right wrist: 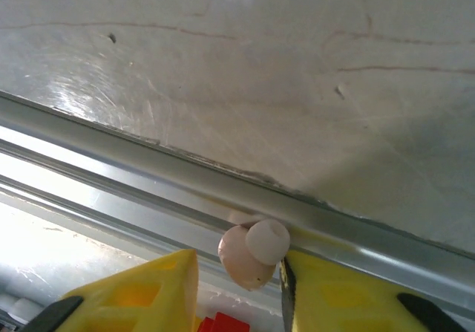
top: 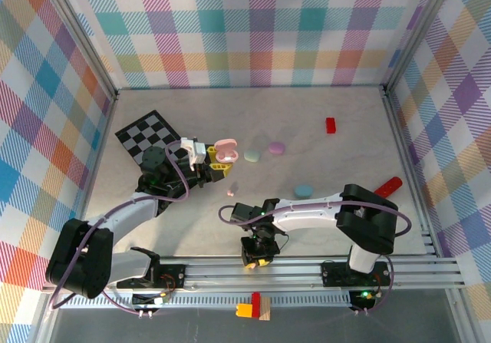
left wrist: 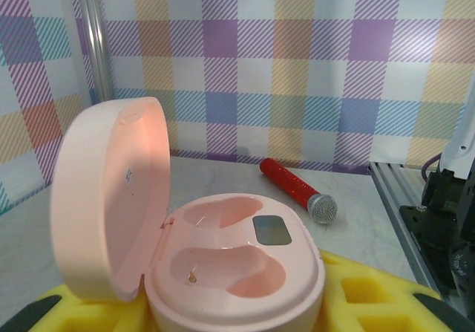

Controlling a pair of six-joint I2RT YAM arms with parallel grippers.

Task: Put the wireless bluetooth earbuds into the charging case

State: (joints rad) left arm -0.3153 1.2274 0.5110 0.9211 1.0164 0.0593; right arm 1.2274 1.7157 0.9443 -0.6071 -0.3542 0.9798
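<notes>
Top view, left gripper (top: 209,164): pinching the open pink charging case (top: 225,153), left of centre
Top view, right gripper (top: 257,257): low at the near rail (top: 199,268), well apart from the case
Left wrist, case wells: both empty, lid upright
Right wrist, earbud (right wrist: 252,254): pale pink, against the rail, between spread yellow fingers (right wrist: 148,291), one pad touching
Handling: probably light, smooth, slippery; grip across its rounded body

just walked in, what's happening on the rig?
The left gripper holds an open pale pink oval charging case, lid up, both wells empty. The right gripper is down at the near metal rail, jaws either side of a tiny pale pink earbud, not visibly clamped yet.
</notes>
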